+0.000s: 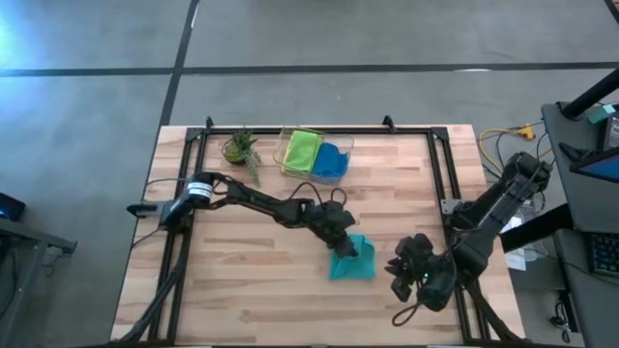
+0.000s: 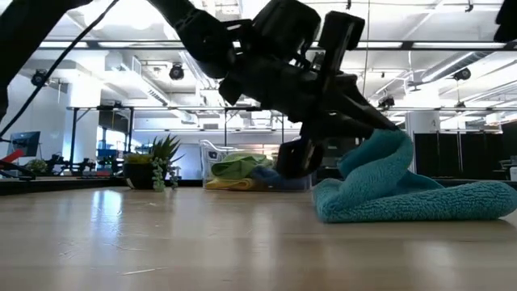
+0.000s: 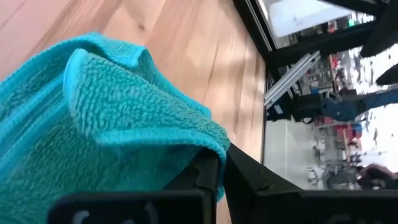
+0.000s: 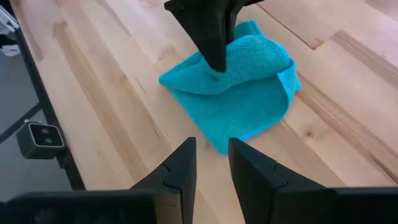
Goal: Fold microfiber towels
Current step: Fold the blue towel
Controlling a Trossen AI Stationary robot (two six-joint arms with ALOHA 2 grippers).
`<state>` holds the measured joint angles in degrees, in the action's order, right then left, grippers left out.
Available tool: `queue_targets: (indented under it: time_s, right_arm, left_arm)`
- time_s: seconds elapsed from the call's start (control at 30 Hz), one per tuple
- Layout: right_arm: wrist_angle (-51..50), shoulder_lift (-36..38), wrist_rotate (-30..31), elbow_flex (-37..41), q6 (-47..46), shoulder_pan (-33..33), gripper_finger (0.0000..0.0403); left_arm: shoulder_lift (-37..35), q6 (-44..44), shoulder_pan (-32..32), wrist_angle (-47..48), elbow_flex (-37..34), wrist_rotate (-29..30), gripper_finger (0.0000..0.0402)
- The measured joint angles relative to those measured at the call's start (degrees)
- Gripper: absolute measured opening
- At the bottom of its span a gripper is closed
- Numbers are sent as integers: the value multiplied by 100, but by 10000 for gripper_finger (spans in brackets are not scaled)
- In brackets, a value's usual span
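one teal towel (image 1: 352, 261) lies bunched on the tabletop (image 1: 242, 280), left tool (image 1: 346, 247) pinching its raised fold; right tool (image 4: 210, 163) hovers nearby, slightly spread.

A light wooden plank surface (image 1: 242, 280) with a black frame along its edges carries three things. A teal towel (image 1: 352, 259) lies rumpled right of centre, toward the near edge. Along the far edge a small potted plant (image 1: 240, 148) stands, and just beside it a clear bin (image 1: 314, 155) holding cloths.
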<state>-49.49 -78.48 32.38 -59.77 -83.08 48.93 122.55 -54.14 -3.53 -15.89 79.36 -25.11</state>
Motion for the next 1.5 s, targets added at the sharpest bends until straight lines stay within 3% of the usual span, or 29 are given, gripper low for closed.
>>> queue_targets:
  time_s: [0.17, 0.3, 0.47, 0.6, 1.13, 1.5]
  right_arm:
    - [-10, 0, 153, 37, -92, 45, 89]
    - [42, -1, 303, 60, -90, 43, 89]
    - [80, -9, 554, 98, -90, 41, 89]
    - [259, -13, 668, 144, 76, 5, 89]
    - [931, -48, 667, 227, 527, -248, 89]
    - [937, -48, 665, 227, 512, -248, 89]
  left_arm:
    - [3, 391, 8, -15, 15, -37, 32]
    - [-35, 502, 100, -32, 38, -188, 101]
    - [-118, 353, 283, -211, 111, -820, 195]
    - [-294, 241, 428, -128, 82, -1131, 235]
    - [-374, 492, 468, -132, 7, -1280, 244]
    - [115, -77, 415, -118, 287, -1280, 257]
